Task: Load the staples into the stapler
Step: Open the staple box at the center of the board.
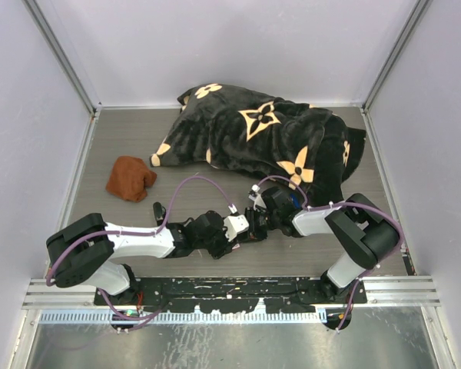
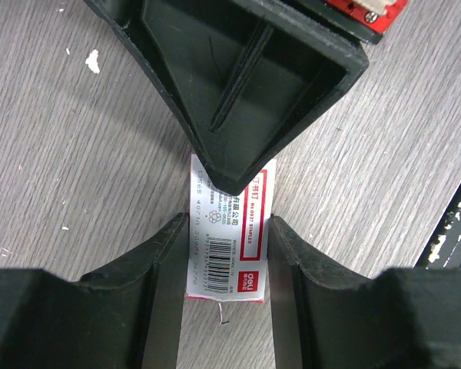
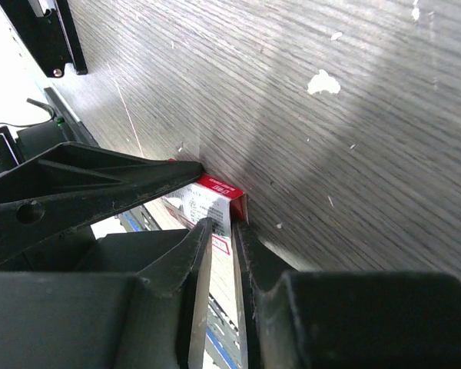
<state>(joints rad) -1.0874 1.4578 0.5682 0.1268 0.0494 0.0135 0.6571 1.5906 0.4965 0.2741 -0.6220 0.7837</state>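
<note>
the staple box [image 2: 227, 265] lies flat on the tabletop [image 2: 69, 154], near the middle. the left hand [image 2: 228, 231] clasps its long sides; the right hand [image 3: 223, 224] is part open at its right end.

The left gripper [image 1: 241, 231] and right gripper [image 1: 254, 224] meet at the table's [image 1: 138, 138] near middle, with a black patterned blanket [image 1: 253, 138] far and a brown cloth [image 1: 131, 178] left.
</note>
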